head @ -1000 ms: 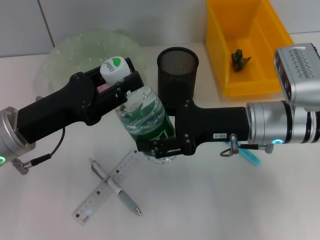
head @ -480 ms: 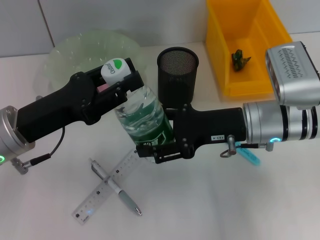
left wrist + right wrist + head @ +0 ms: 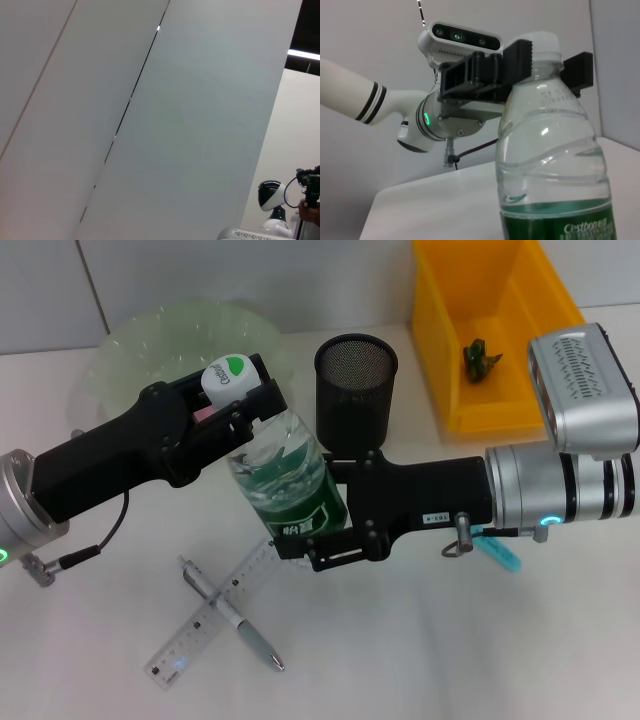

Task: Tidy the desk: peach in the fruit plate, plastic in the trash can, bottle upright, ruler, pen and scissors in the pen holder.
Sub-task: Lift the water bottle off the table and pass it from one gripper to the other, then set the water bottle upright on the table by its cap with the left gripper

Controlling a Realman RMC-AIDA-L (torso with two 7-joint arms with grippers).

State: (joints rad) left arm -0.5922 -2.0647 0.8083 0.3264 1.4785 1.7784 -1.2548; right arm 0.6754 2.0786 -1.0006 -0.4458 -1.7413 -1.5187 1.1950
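Note:
A clear water bottle with a white cap and green label is held nearly upright above the table in front of the pen holder. My left gripper is shut on its neck just under the cap. The right wrist view shows the same bottle with the left gripper clamped at its top. My right gripper is at the bottle's base, which it hides. A clear ruler and a silver pen lie crossed near the front. Blue scissors peek out from under my right arm. The peach is out of view.
The pale green fruit plate sits at the back left, behind my left arm. A yellow bin at the back right holds a small dark green crumpled piece. The left wrist view shows mostly a wall, with another robot and a person's hand at the lower right.
The bottle has tipped a little more upright, its base swinging toward the left. My right arm dropped slightly with it. The left gripper stays on the neck.

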